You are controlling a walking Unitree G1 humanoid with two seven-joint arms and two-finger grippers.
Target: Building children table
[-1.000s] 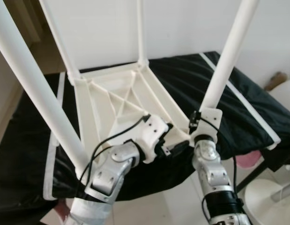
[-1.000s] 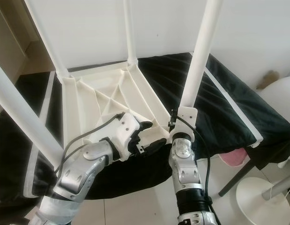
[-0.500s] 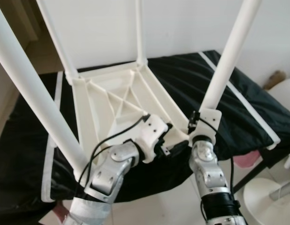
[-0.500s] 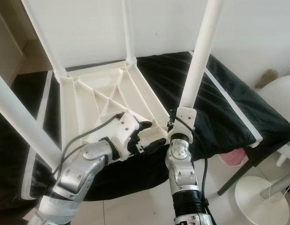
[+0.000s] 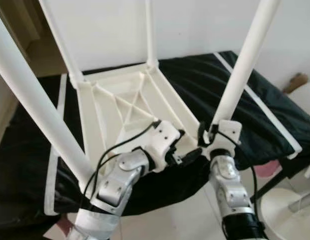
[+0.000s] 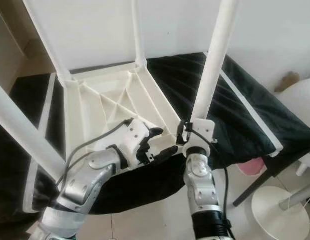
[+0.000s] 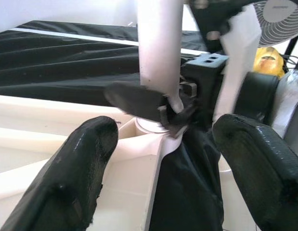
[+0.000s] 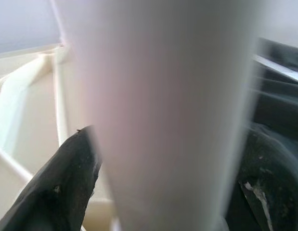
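Nearest the camera, two silver arms reach forward to the near right corner of an inverted white table (image 5: pixel 129 107). The left gripper (image 5: pixel 187 150) sits at the near edge of the tabletop, its two black fingers (image 7: pixel 76 168) spread apart with the corner of the tabletop between them; they clamp nothing. The right gripper (image 6: pixel 187 136) stands at the base of the near right leg (image 5: pixel 240 70); in the right wrist view its black fingers (image 8: pixel 57 187) lie on either side of the white tube, open around it.

The table rests upside down, its ribbed underside facing up, on a black cloth (image 5: pixel 195 85) with white edging that covers a raised surface. The tabletop's long axis runs from near to far, slightly slanted toward the robot's right at the near end. Four round white legs point upward from the corners: the near left leg (image 5: pixel 34 100) leans up and to the left, the near right leg rises and leans to the right, and the two thinner-looking far legs (image 5: pixel 149 30) stand at the far corners.

To the right, beyond the cloth's edge, a white round-based stand (image 6: pixel 275 205) rests on the tiled floor (image 6: pixel 160 220). A pale wall (image 5: pixel 109 30) closes the scene.
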